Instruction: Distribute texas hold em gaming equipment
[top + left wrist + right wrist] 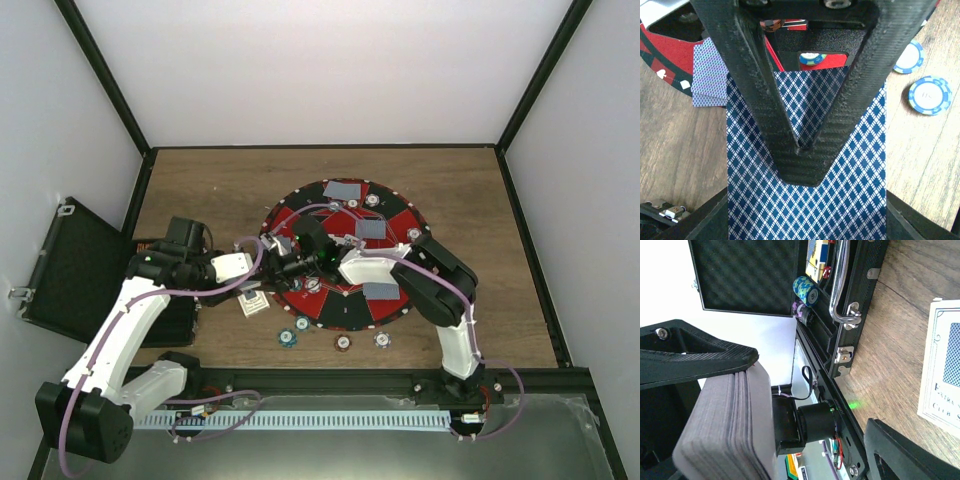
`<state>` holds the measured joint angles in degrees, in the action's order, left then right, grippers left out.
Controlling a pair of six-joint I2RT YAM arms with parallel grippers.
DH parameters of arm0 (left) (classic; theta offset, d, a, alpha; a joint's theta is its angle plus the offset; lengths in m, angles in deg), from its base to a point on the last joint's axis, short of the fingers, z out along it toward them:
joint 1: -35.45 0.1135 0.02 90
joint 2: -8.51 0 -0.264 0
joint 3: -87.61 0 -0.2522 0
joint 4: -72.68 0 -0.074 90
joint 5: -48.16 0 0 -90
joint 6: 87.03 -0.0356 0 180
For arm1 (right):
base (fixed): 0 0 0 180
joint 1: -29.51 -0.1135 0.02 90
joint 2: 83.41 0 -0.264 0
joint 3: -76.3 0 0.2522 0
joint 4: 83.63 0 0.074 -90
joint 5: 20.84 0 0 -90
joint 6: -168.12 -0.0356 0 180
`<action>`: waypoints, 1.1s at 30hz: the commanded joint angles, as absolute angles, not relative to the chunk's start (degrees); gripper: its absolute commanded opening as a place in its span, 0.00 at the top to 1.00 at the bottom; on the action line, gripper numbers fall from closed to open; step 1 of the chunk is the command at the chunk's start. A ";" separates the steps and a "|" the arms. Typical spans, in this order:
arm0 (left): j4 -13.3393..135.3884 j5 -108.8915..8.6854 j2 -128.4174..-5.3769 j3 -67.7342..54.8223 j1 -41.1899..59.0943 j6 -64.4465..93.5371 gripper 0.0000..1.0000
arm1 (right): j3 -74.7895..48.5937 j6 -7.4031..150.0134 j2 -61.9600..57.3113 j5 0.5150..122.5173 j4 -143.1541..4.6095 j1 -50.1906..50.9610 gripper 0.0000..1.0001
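Wood-grain table [220, 190] inside white walls [330, 60]: a black case [70, 270] lies open at left, then the left gripper [799, 145], fingers gripping a blue-diamond card [805, 210]. Over the red-black mat [345, 312], the right gripper [812, 392] has a card stack [725, 430] against one finger; whether it grips, I cannot tell

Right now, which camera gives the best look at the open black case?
Right wrist: the case lies open close up, showing foam-lined lid, chip rolls, handle and latches. Top external shows the case small at the left edge, partly under the left arm. Left wrist shows at most a metal clasp in its bottom-left corner.
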<state>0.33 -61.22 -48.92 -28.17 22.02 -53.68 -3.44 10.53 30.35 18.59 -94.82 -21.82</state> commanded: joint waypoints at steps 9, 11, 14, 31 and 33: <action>0.87 -62.64 -48.25 -26.86 22.26 -54.05 0.75 | 2.23 12.01 26.00 18.56 -94.99 -17.22 0.44; 0.91 -62.80 -48.50 -26.90 22.18 -54.02 0.75 | 2.26 12.00 25.51 18.15 -95.33 -17.16 0.50; 0.91 -62.78 -48.71 -26.94 22.26 -53.96 0.75 | 1.92 11.89 24.61 18.13 -95.44 -17.07 0.61; 2.85 -60.62 -48.17 -29.94 22.27 -54.04 0.75 | 6.09 16.40 16.05 19.12 -88.99 -12.21 0.99; 3.25 -60.27 -48.34 -30.33 22.22 -53.93 0.75 | 6.92 17.84 14.21 18.80 -87.14 -9.68 0.99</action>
<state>1.10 -60.06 -48.90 -29.41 22.02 -53.81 5.63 14.53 18.09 18.48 -91.34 -13.19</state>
